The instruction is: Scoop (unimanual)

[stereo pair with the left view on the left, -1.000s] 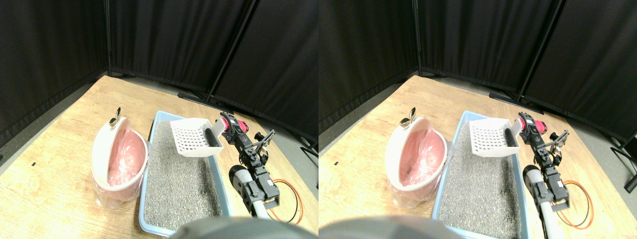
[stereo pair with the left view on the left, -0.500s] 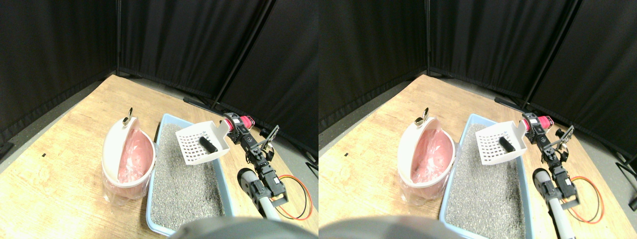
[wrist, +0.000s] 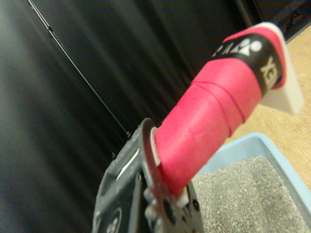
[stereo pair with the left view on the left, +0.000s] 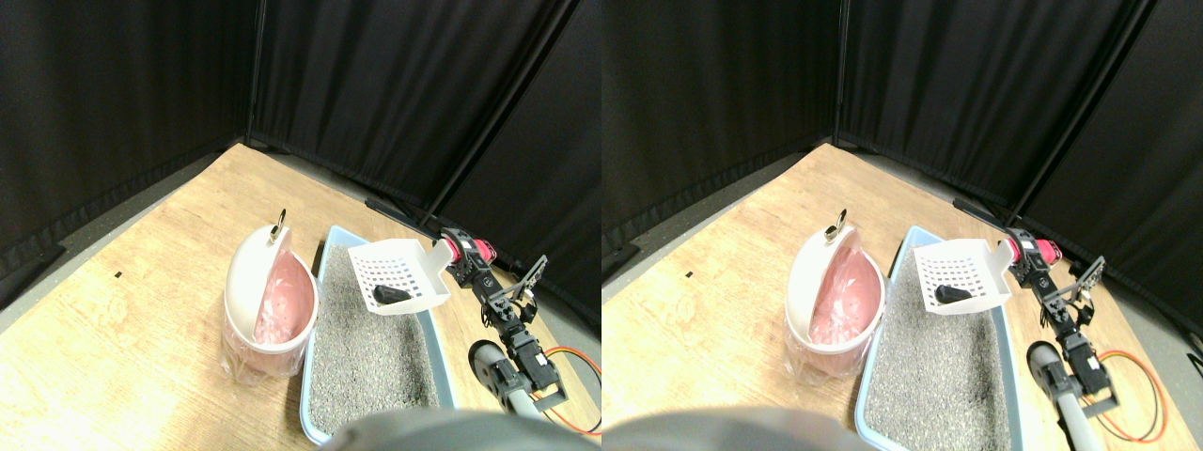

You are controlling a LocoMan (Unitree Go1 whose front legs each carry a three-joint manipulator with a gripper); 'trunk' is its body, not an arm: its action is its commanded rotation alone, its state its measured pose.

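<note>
The scoop [stereo pair with the left view on the left: 399,272], with a dark lump [stereo pair with the left view on the left: 387,294] inside, is clamped by the right gripper [stereo pair with the left view on the left: 458,252] above the litter tray [stereo pair with the left view on the left: 316,376], near the bin [stereo pair with the left view on the left: 246,272] rim.

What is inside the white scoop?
One dark lump lies on the slotted floor of the white scoop, near its lower edge. No litter shows around it. The scoop's back corner is in view.
</note>
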